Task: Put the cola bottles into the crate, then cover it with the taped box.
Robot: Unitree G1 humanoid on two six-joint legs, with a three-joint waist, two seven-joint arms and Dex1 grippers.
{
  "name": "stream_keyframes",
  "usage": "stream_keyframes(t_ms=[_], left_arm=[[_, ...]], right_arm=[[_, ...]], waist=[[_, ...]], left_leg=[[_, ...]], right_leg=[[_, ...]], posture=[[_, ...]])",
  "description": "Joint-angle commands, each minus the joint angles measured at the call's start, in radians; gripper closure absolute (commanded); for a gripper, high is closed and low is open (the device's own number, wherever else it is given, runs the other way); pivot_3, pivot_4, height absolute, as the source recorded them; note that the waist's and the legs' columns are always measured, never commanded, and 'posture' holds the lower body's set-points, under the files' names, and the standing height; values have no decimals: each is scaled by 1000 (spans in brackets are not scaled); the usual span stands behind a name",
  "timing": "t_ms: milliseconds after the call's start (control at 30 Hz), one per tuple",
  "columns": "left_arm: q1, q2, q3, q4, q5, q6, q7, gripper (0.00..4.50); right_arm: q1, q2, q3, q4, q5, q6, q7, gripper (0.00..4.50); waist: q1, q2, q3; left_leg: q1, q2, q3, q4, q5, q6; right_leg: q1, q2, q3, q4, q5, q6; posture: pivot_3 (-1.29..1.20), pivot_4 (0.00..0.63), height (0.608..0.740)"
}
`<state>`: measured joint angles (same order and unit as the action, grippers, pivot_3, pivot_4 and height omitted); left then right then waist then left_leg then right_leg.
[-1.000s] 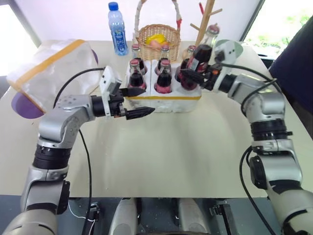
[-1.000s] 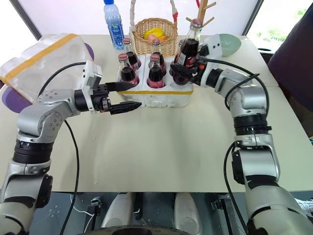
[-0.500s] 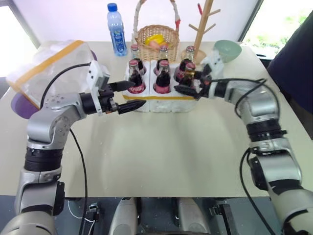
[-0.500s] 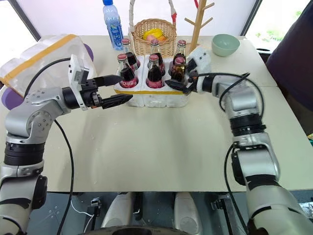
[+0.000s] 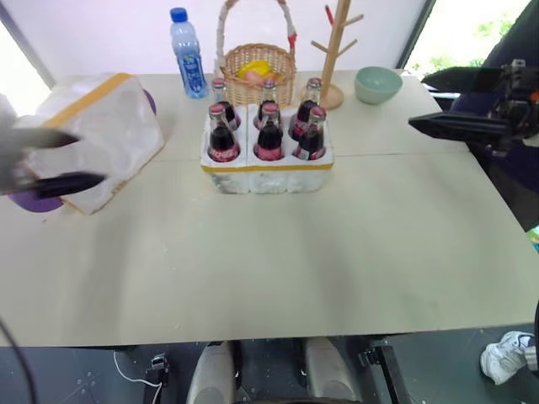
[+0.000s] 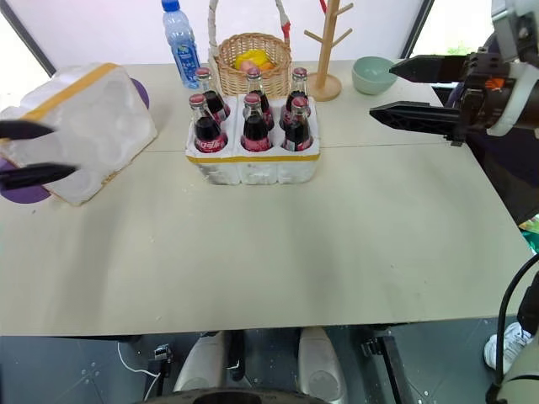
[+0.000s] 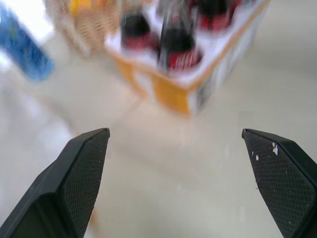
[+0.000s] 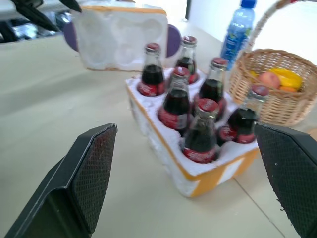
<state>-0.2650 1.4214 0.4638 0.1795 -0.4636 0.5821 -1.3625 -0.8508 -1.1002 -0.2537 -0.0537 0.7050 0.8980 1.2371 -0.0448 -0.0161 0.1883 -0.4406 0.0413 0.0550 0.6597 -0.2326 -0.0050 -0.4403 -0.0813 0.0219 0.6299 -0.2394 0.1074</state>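
Several cola bottles with red caps stand upright in the wells of the crate, a low white foam block with a yellow tape band, at the table's middle back. The taped box lies on its side at the far left, its hollow side showing in the right wrist view. My left gripper is open in front of the box, with nothing between its fingers. My right gripper is open and empty, raised to the right of the crate.
Behind the crate stand a blue-capped water bottle, a wicker basket with fruit, a wooden peg stand and a green bowl. A purple object lies under the box. A person in dark clothes stands at the right.
My right gripper set the last bottle into the crate, opened and pulled away up and to the right. My left gripper swung left from the crate to the taped box.
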Motion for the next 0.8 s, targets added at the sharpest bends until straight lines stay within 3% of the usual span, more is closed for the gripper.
stream_keyframes(t_ms=[33, 100, 200, 300, 400, 800], left_arm=[[44, 120, 20, 279, 113, -162, -145, 0], [-12, 146, -68, 431, 177, -297, -120, 0], [-252, 127, -239, 626, 303, -408, -58, 0], [-567, 39, -384, 796, 437, -457, -17, 0], [-762, -53, -481, 939, 549, -496, 44, 0], [-939, -242, -558, 1132, 685, -514, 160, 0]], right_arm=[[8, -9, -41, -61, 56, 0, 6, 26], [5, 5, -37, -64, 70, 5, -8, 26], [3, 25, -19, -54, 71, -11, -18, 26], [-10, 48, 2, -39, 62, -25, -35, 26], [-16, 62, 3, -45, 72, -19, -52, 26], [81, -7, -103, -135, 123, 46, -113, 26]], waist=[[0, 0, 0], [2, 0, 0], [11, 0, 0], [29, 0, 0], [42, -1, -1], [34, -6, 1]], left_leg=[[0, 0, 0, -1, 0, 0], [-1, 1, 1, -2, 0, 0], [-2, 1, 1, -2, 0, 0], [-3, 1, 2, 0, 0, 0], [-3, 0, 2, 3, 0, 0], [-5, 1, 2, 4, 0, 0]], right_leg=[[-1, 0, 0, 0, 0, 0], [-3, 0, 0, 0, -1, -1], [-3, 0, -1, 0, -1, -2], [-3, 0, -1, 1, 0, -1], [-1, 1, -1, 3, 2, 3], [-2, 1, -1, 3, 3, 4]], posture=[[0, 150, 740], [0, 150, 740], [0, 150, 740], [0, 150, 740], [0, 150, 740], [0, 150, 740]])
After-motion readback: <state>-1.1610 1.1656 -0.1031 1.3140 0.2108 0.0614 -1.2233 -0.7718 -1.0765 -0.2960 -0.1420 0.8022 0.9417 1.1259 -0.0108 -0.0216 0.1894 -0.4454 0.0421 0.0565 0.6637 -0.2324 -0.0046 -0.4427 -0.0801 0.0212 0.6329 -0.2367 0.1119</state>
